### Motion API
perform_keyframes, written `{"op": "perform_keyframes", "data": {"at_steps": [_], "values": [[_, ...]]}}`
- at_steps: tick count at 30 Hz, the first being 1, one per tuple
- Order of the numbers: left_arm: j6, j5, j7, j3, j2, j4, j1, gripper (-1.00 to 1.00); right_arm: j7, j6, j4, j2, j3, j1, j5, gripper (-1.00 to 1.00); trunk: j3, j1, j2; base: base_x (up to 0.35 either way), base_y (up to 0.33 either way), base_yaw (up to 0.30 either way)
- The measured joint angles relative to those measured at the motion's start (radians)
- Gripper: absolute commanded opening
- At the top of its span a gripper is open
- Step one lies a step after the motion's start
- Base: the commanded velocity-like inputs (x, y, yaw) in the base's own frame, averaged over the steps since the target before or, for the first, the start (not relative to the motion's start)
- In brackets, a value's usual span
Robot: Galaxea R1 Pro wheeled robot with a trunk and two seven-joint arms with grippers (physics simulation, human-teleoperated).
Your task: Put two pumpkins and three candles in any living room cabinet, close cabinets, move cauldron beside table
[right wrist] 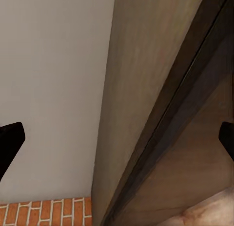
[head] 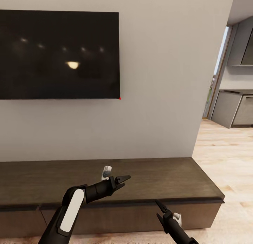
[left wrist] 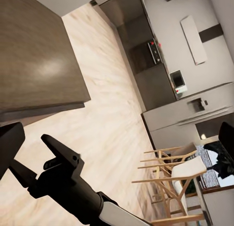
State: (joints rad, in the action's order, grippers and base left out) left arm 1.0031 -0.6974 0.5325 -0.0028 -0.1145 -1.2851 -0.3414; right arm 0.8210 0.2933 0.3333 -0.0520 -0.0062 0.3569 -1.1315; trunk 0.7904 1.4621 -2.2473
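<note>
The long, low, dark brown cabinet (head: pixel 158 173) runs along the wall under a TV, and its drawer fronts look shut. My left gripper (head: pixel 122 180) hovers open above the middle of the cabinet top (left wrist: pixel 34 55), holding nothing. My right gripper (head: pixel 161 206) is lower and nearer, in front of the cabinet's front face near its right end. Its fingertips (right wrist: pixel 9 143) are spread wide, open and empty, facing the cabinet's top edge (right wrist: pixel 146 65). The pumpkins, candles, cauldron and table are out of view.
A big black TV (head: pixel 58 54) hangs on the grey wall above the cabinet. Past the cabinet's right end, pale wood floor (head: pixel 225 156) leads to a kitchen with grey cupboards (head: pixel 235 107). Wooden dining chairs (left wrist: pixel 170 177) stand further off.
</note>
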Motion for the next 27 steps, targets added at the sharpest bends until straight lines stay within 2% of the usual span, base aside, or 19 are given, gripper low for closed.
{"op": "perform_keyframes", "data": {"at_steps": [27], "values": [[0.000, 0.000, 0.000, -0.001, 0.000, 0.004, 0.000, 1.00, 0.005, 0.006, 0.001, 0.000, -0.002, 0.000, -0.004, 1.00, 0.085, 0.104, -0.189, 0.000, 0.000, 0.000]]}}
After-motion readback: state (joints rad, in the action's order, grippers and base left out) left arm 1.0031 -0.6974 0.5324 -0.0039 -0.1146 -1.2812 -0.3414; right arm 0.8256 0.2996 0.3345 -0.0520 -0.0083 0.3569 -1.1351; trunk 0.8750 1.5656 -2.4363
